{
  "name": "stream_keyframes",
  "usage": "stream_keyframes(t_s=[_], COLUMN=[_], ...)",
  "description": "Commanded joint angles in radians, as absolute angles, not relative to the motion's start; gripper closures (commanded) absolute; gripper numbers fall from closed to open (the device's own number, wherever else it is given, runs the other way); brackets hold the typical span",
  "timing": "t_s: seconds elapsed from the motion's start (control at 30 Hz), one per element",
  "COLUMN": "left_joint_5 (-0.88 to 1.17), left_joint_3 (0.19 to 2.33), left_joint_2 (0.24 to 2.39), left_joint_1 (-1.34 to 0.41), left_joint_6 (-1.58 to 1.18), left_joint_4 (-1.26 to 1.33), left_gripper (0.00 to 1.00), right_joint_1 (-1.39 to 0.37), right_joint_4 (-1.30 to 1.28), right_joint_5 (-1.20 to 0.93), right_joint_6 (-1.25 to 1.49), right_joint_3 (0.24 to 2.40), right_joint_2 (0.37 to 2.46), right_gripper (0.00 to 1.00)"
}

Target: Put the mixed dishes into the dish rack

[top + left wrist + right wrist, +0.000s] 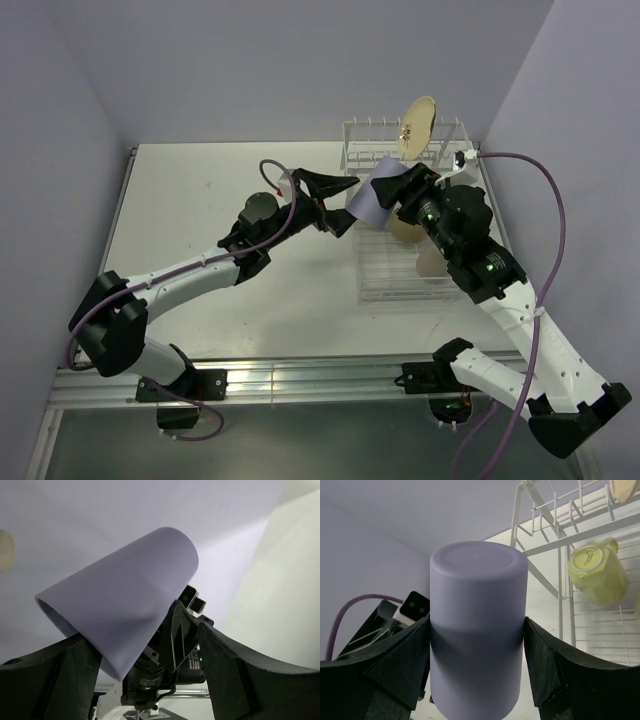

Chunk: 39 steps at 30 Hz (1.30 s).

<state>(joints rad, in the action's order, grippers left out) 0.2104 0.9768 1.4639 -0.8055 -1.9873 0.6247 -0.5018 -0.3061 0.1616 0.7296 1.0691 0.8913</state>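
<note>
1. You are carrying the lavender tumbler (477, 580) in the air, tipped on its side. It is sitting between your two grippers, not yet in the rack.
2. Your right gripper (476, 645) is clamping it across the body, a finger pressing each flank and the closed base pointing away from the wrist. That is leaving the rim end free for the other arm.
3. Your left gripper (144, 636) is straddling that rim end with its jaws standing apart. One finger is lying against the wall, while the other is showing a clear gap, so it is bearing no weight. This looks like a handover being set up, probably to get a better grip for placing the tumbler.
4. The dish rack (385, 285) is lying just below and beyond the right gripper. The yellow-green mug (597, 577) is resting upside down there, to the right of the right fingers.
5. The cream plate (418, 127) is standing on edge among the prongs, past both grippers.
6. Judging from this, you are risking a drop if the right gripper lets go before the left one is gripping both sides.
</note>
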Motion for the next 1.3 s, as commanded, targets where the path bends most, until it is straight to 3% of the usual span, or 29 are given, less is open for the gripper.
stream_keyframes(t_s=[0.0, 0.13, 0.27, 0.33, 0.37, 0.4, 0.5, 0.83, 1.27], left_joint_5=[0.169, 0.155, 0.161, 0.170, 0.170, 0.175, 0.186, 0.342, 0.609], left_joint_3=[1.040, 1.040, 1.029, 1.009, 0.999, 0.977, 0.934, 0.861, 0.913], left_joint_2=[1.477, 1.483, 1.483, 1.473, 1.468, 1.462, 1.436, 1.446, 1.511], left_joint_1=[-0.810, -0.813, -0.815, -0.813, -0.813, -0.813, -0.815, -0.811, -0.810], left_joint_6=[-2.172, -2.175, -2.177, -2.181, -2.183, -2.189, -2.189, -2.194, -2.178], left_joint_4=[0.719, 0.747, 0.779, 0.799, 0.819, 0.827, 0.859, 1.099, 1.213], left_gripper=[0.22, 0.33, 0.55, 0.74, 0.79, 0.86, 1.00, 1.00, 1.00], right_joint_1=[-0.509, -0.509, -0.509, -0.509, -0.509, -0.508, -0.502, -0.445, -0.426], right_joint_4=[-0.216, -0.224, -0.253, -0.270, -0.287, -0.291, -0.347, -0.440, -0.525], right_joint_5=[0.118, 0.085, 0.057, 0.055, 0.055, 0.049, 0.034, -0.205, -0.518], right_joint_6=[0.752, 0.755, 0.750, 0.741, 0.729, 0.721, 0.703, 0.686, 0.658], right_joint_3=[1.037, 1.013, 1.005, 1.011, 1.012, 1.017, 1.055, 1.196, 1.249], right_joint_2=[0.850, 0.821, 0.795, 0.769, 0.759, 0.746, 0.741, 0.764, 0.758], right_gripper=[0.54, 0.54, 0.50, 0.44, 0.41, 0.31, 0.18, 0.10, 0.16])
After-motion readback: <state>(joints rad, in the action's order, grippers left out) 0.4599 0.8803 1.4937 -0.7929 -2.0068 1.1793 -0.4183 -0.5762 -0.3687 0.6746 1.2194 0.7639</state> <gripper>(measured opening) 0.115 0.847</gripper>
